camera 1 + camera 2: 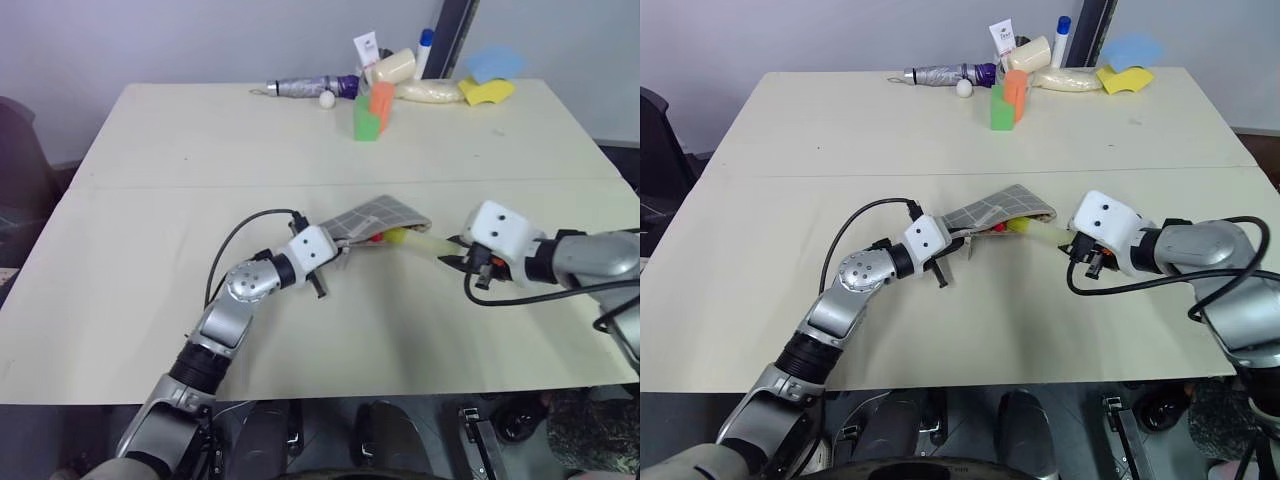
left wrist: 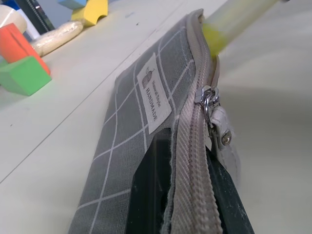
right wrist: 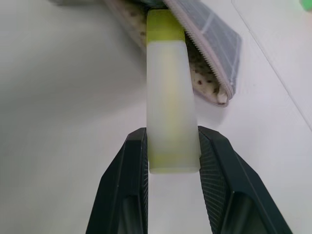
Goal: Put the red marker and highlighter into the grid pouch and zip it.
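Note:
The grey grid pouch [image 1: 378,220] lies mid-table, its mouth facing right. My left gripper [image 1: 335,250] is shut on the pouch's zipper edge [image 2: 192,161], the black fingers clamping the fabric beside the zipper pull [image 2: 209,105]. My right gripper [image 3: 171,161] is shut on the pale-yellow highlighter [image 3: 169,102], whose brighter yellow cap [image 3: 165,27] sits in the pouch's open mouth. The red marker [image 1: 376,238] shows as a bit of red inside the mouth, next to the highlighter's cap [image 1: 397,237].
At the table's far edge stand a green and orange block [image 1: 372,112], a folded umbrella [image 1: 305,87], a white ball [image 1: 327,98], a cream tube [image 1: 392,67], a bread-like roll [image 1: 430,92], and yellow and blue sponges [image 1: 487,78].

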Available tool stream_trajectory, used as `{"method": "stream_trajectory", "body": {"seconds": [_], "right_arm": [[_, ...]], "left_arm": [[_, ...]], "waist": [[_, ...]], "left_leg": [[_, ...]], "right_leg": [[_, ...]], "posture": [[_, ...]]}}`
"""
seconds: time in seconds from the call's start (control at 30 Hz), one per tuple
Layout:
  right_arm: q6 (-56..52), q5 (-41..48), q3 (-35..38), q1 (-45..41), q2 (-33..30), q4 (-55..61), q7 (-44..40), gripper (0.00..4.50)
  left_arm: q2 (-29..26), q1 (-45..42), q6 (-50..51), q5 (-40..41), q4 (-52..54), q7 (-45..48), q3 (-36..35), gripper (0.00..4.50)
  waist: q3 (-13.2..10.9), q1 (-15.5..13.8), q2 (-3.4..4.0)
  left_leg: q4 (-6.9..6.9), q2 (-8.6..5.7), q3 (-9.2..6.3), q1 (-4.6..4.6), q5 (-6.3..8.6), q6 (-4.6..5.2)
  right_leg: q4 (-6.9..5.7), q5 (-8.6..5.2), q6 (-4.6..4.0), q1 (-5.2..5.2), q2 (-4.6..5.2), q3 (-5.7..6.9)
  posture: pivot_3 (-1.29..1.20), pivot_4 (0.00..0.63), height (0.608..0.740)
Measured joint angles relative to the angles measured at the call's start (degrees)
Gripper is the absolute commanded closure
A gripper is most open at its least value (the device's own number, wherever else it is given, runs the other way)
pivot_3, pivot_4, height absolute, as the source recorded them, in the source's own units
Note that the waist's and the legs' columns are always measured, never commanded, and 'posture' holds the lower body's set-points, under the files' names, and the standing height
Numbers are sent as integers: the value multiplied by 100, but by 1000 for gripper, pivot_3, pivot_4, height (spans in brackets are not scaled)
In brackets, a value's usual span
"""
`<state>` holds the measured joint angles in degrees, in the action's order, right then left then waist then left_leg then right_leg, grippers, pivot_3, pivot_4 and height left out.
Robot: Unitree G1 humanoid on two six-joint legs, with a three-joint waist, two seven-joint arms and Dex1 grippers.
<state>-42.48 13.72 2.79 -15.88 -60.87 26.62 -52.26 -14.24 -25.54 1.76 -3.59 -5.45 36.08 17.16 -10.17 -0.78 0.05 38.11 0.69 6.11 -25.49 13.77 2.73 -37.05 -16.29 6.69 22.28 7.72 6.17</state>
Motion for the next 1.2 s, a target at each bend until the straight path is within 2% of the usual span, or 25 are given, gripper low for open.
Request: {"method": "stream_trajectory", "body": {"seconds": [0.1, 0.27, 0.5, 0.8, 0.9, 1.07, 1.2], "right_arm": [[-9, 176, 236, 4, -25, 142, -109, 3644], [-58, 226, 162, -3, 8, 226, -59, 3644], [-93, 221, -200, -182, 204, 223, 136, 3644], [-244, 96, -810, -752, 794, 213, 465, 3644], [-259, 55, -811, -741, 720, 221, 433, 3644], [57, -161, -706, -410, 105, 41, 238, 3644], [395, -307, -643, -251, -146, -272, 88, 3644]], "left_arm": [[-8, -3, 0, 13, -2, 0, -6, 4500], [-3, -5, 0, 33, -2, 0, -6, 4500], [0, -5, 2, 50, -1, 11, -9, 4500], [45, 12, 6, 96, 65, 102, -14, 4500], [46, 28, 9, 95, 66, 109, -11, 4500], [27, 52, 8, 95, 111, 160, 0, 4500], [-58, 56, -36, 95, 121, 306, 8, 4500]], "waist": [[0, 2, 0], [0, -4, 0], [0, 2, 0], [0, -14, 0], [0, -8, -1], [-1, -5, -2], [-1, 5, -2]], "left_leg": [[0, 2, -2, 1, 1, 2], [2, 1, -1, 0, 0, -1], [2, 1, -1, 1, -7, -12], [3, -2, -1, -1, -13, -23], [3, -3, -1, -2, -12, -21], [3, -4, 0, -2, -6, -11], [3, 0, 0, 0, -8, -13]], "right_leg": [[-1, 0, 0, 0, -1, 0], [0, 0, 0, -1, 1, 0], [0, 0, 0, 0, 1, 0], [0, 0, 0, 0, 2, 1], [1, 0, 0, 0, 3, 1], [1, 0, 0, -1, 3, 1], [-1, 0, 0, 1, 0, 1]], "posture": [[0, 150, 740], [0, 150, 740], [0, 150, 740], [0, 150, 740], [0, 150, 740], [0, 150, 740], [0, 150, 740]]}}
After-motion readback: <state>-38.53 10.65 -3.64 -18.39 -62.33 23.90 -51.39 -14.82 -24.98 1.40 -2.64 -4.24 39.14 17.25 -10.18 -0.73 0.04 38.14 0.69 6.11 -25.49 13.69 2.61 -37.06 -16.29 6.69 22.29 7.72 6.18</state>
